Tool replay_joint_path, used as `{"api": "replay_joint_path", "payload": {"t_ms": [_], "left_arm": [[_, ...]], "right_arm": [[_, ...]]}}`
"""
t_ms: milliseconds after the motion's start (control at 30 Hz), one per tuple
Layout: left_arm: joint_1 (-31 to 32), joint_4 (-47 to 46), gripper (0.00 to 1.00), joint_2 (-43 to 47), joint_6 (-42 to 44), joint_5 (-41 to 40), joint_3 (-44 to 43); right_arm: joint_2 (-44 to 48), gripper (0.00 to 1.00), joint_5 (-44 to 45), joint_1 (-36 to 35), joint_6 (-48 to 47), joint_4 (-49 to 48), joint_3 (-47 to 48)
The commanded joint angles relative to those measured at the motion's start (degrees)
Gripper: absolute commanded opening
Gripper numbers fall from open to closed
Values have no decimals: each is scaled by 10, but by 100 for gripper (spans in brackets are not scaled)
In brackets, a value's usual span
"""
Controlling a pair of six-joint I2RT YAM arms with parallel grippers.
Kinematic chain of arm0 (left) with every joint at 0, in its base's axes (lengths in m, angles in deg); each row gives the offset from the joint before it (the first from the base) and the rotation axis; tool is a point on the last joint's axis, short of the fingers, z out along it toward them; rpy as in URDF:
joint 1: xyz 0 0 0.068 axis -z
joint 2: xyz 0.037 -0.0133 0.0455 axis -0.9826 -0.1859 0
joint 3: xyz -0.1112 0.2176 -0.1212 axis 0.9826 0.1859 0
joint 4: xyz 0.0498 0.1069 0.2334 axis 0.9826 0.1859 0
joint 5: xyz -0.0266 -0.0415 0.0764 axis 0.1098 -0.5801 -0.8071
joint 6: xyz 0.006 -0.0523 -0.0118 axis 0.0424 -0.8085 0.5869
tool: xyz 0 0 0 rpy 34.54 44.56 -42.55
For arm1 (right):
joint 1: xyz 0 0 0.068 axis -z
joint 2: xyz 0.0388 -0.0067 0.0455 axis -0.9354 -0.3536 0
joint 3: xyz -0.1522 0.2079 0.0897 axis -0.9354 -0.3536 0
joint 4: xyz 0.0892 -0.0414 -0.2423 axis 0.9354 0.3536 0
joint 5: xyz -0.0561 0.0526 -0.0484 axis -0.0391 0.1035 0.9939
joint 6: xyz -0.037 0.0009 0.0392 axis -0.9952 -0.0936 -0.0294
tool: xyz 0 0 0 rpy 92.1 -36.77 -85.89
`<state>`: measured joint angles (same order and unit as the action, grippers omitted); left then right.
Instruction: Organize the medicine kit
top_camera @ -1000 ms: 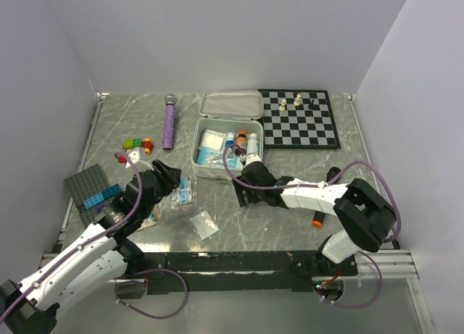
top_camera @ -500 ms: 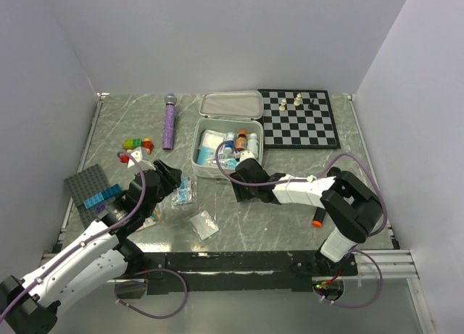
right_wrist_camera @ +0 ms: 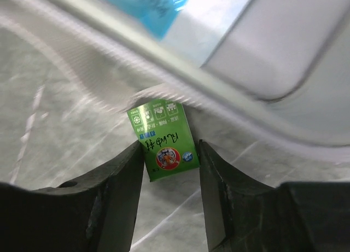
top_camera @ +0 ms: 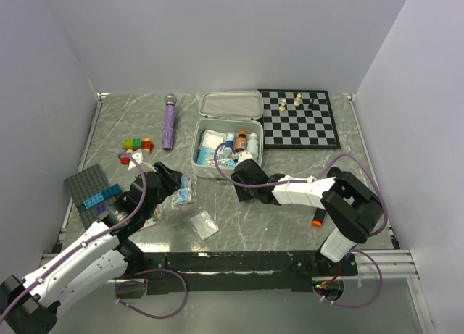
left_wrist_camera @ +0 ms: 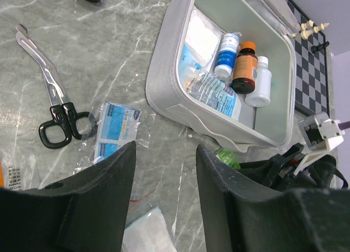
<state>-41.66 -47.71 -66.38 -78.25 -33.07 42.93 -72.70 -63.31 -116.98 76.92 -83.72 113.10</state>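
Medicine kit (top_camera: 197,164) sits open toward the back middle of the grey marbled counter (top_camera: 290,225), just beside a chessboard (top_camera: 301,124) on its right. It is a white, soft, rounded-square case, and its hinged lid is tipped back on the far side to show a pale lining.

Inside, along the right wall, three small bottles lie in a row: a white one with a blue label (left_wrist_camera: 225,50), a brown one with an orange cap (left_wrist_camera: 245,71) and a plain white one (left_wrist_camera: 258,88). Blue-and-white packets (left_wrist_camera: 210,91) fill the near left part, and a white pouch (left_wrist_camera: 202,36) lies behind them.

Right claw (right_wrist_camera: 170,145) is low at the kit's front wall, its fingers clenched against both edges of a green packet (right_wrist_camera: 163,140) that lies on the counter outside the case.

Left claw (left_wrist_camera: 165,151) hangs over the counter left of the kit, released and holding nothing. Below it lie black-handled scissors (left_wrist_camera: 54,99) and a clear bag of blue bandage packets (left_wrist_camera: 115,132).
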Motion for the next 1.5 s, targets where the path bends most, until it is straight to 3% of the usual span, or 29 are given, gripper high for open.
{"api": "replay_joint_path", "payload": {"t_ms": [0,267,400,567,800,1067,1467], "left_arm": [[-1,-11,52,13,-12,9,3],[-1,-16,52,17,-17,17,10],[0,-24,52,16,-19,20,11],[0,-24,52,13,-17,19,4],[0,-8,52,24,-11,6,-2],[-2,7,52,17,-15,5,-4],[-1,26,53,16,-23,-9,2]], "right_arm": [[73,40,-23,-26,11,19,-2],[230,38,-35,-49,30,107,11],[247,38,-13,-39,28,124,62],[154,38,-8,4,30,119,161],[-45,38,-21,98,81,111,310],[-222,37,3,113,63,181,516],[-305,37,16,126,86,237,593]]}}
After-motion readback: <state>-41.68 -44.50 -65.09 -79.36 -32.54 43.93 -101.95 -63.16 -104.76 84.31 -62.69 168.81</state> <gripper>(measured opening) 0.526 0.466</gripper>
